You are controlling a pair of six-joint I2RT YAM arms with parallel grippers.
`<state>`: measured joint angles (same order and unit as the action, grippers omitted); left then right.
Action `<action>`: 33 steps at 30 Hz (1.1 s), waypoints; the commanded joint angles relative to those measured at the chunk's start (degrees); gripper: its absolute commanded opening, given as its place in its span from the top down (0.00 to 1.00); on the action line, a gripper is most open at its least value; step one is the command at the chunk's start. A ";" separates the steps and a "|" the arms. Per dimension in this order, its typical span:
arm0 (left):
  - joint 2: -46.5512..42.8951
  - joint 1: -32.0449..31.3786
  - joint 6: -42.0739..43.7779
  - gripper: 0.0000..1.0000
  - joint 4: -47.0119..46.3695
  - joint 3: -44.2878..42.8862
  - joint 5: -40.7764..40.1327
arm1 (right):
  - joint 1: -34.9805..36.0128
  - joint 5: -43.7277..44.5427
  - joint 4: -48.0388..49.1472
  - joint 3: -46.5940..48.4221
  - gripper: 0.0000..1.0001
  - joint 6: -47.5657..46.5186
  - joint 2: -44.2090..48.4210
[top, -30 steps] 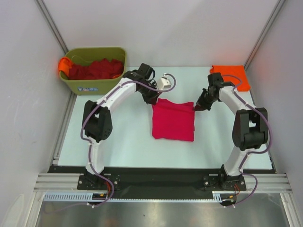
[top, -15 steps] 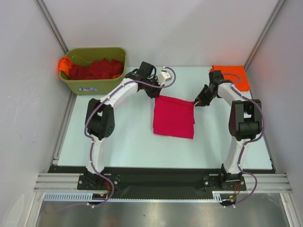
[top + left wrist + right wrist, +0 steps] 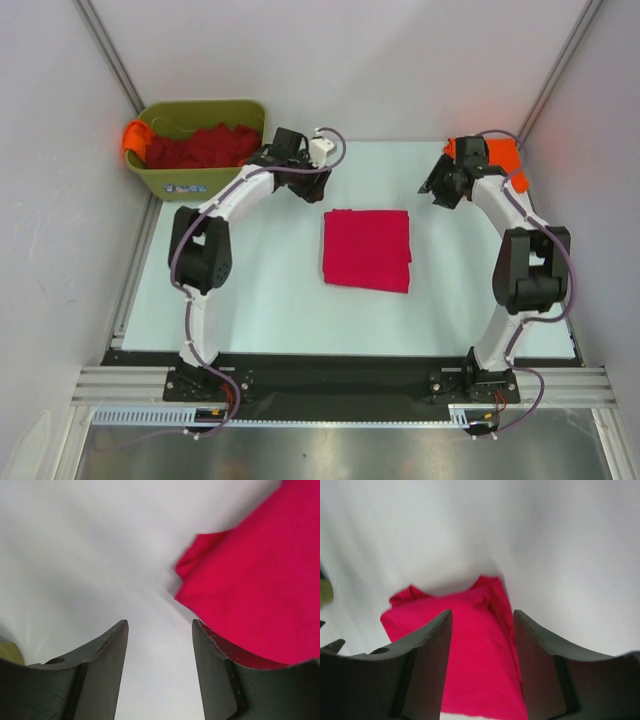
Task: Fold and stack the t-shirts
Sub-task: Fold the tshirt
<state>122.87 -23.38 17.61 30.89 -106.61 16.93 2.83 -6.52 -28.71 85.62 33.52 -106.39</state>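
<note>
A crimson-pink t-shirt (image 3: 367,249) lies folded into a flat square in the middle of the table, and no gripper touches it. It also shows in the left wrist view (image 3: 260,580) and the right wrist view (image 3: 470,650). My left gripper (image 3: 300,187) hangs off its far left corner, open and empty (image 3: 160,630). Off the far right corner my right gripper (image 3: 437,189) is open and empty too (image 3: 482,625). A folded orange t-shirt (image 3: 500,155) lies at the back right, partly behind the right arm. Dark red t-shirts (image 3: 200,147) fill the bin.
The olive-green bin (image 3: 200,180) stands at the back left with an orange cloth (image 3: 134,135) draped over its left rim. Grey walls close in the table on the left, right and back.
Both grippers have let go of the pink t-shirt's far corners, opened and drawn back and outwards. The shirt has settled flat as a folded square.
</note>
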 commanded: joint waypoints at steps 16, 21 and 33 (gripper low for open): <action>4.48 -0.18 -7.24 0.36 -6.90 4.48 8.29 | 7.45 -0.24 4.36 0.25 0.60 -9.18 -7.25; 5.89 -0.18 -8.90 0.42 -10.06 4.22 13.56 | 7.10 1.07 4.80 -0.02 0.95 -8.47 -7.26; 7.04 -0.18 -13.74 1.00 -14.02 2.89 18.84 | 5.26 0.72 9.28 -4.14 1.00 -4.96 -2.16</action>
<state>130.78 -23.55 5.30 19.27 -101.36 32.67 8.97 -7.22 -23.53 82.54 26.68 -113.75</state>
